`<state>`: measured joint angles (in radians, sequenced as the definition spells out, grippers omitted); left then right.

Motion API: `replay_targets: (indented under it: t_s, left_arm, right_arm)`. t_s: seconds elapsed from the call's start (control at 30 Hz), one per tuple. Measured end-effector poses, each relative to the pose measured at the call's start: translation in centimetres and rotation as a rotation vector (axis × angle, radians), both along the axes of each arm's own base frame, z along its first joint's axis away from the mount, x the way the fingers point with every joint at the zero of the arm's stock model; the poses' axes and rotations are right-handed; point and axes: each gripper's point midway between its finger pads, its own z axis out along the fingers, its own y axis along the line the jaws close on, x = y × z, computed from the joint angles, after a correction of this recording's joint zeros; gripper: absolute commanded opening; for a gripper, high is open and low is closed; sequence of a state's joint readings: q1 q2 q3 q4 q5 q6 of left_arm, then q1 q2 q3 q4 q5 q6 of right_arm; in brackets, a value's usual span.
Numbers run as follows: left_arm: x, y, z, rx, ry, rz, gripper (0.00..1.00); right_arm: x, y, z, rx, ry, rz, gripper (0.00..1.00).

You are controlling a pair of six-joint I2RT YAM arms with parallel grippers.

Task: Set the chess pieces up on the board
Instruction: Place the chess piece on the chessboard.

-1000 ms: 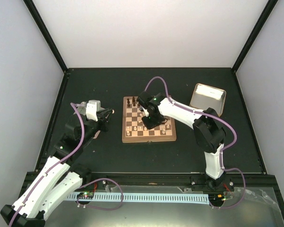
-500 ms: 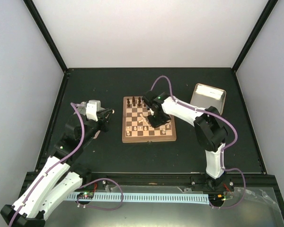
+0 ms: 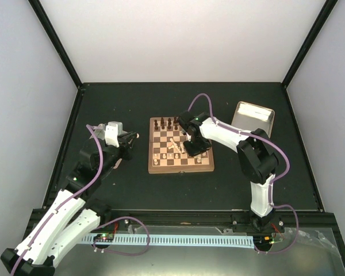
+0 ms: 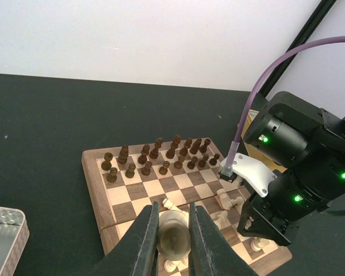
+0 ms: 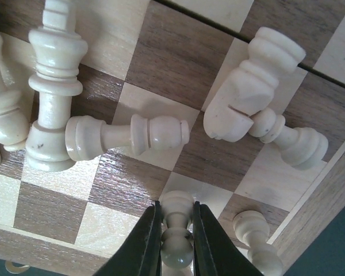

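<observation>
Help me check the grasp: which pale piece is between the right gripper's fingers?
The small piece at the bottom centre of the right wrist view, pinched by the right gripper. The knight and the rest lie on the board, outside its fingers.

Far two rows of the board (image 3: 161, 142) are packed with upright dark pieces (image 4: 155, 154). Fallen pale pieces (image 5: 126, 135) clutter the centre-right squares, several touching. The right arm (image 3: 221, 133) hangs over the right half and blocks that side. Bare middle squares on the left half give room to come down. The tray (image 3: 253, 119) sits well apart, far right.
</observation>
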<state>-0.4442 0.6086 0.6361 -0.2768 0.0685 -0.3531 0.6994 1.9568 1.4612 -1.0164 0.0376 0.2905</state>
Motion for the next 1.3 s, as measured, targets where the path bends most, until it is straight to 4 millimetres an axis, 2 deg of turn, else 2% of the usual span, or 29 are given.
replay_targets:
  t_s: [0.17,0.57,0.73,1.0,1.17,1.3]
  left_arm:
    - [0.0,0.0,0.0,0.000,0.001,-0.002,0.05]
    - [0.0,-0.1,-0.1,0.001,0.003,-0.005,0.05]
    - [0.0,-0.1,-0.1,0.000,0.004,-0.005,0.05]
    - [-0.1,-0.2,-0.1,-0.001,0.005,-0.013,0.06]
    - [-0.1,-1.0,-0.6,-0.004,0.024,-0.054,0.05]
    - [-0.1,-2.4,-1.5,-0.009,0.067,-0.124,0.05]
  right_arm:
    - [0.0,-0.1,0.0,-0.002,0.000,-0.001,0.15]
    - [-0.1,-0.5,-0.3,-0.015,0.005,-0.009,0.24]
    - [0.0,-0.5,0.3,-0.006,-0.006,-0.010,0.26]
    - [0.5,-0.2,2.6,0.039,-0.065,-0.027,0.33]
    - [1.7,-0.3,5.9,0.113,-0.193,-0.077,0.34]
    - [2.5,-1.4,8.4,0.189,-0.300,-0.159,0.34]
